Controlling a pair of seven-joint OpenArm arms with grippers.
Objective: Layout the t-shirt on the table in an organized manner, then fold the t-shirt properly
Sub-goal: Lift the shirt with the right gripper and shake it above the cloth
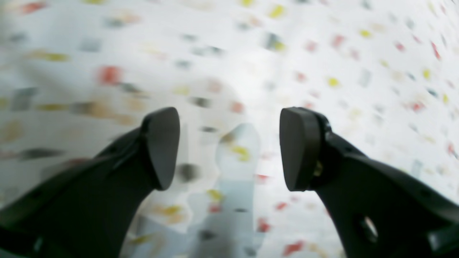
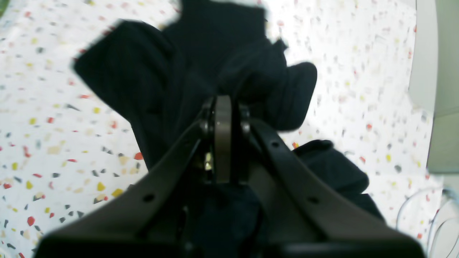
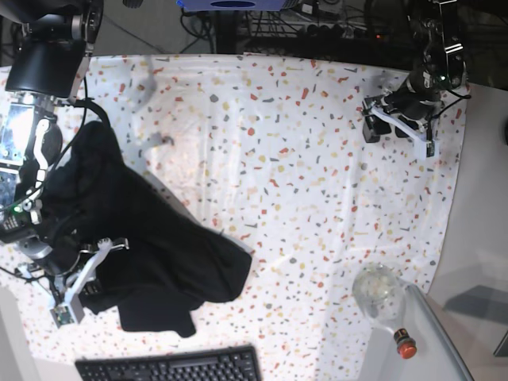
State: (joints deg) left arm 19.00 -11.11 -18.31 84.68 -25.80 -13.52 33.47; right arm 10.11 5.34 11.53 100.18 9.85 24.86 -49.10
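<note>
Right gripper (image 2: 223, 107) is pinching the t-shirt (image 3: 151, 246) with narrow fingers at its edge; left gripper (image 1: 229, 147) is hovering wide-fingered, well apart from t-shirt, over the table (image 3: 317, 159).

T-shirt (image 3: 151, 254): plain black, soft, crumpled in a loose heap, not spread flat. Lies on the near left part of the base view, with rumpled folds and one rounded lobe reaching toward the middle of the cloth. No neck label visible. From the right wrist view (image 2: 200, 61), bunched in thick dark folds, partly raised off the surface.

Counter (image 3: 317, 167): wide and flat, draped in white cloth speckled with red, orange, yellow and grey flecks; far larger than the shirt. Same speckled cloth, blurred, across the left wrist view (image 1: 322, 53).
</note>
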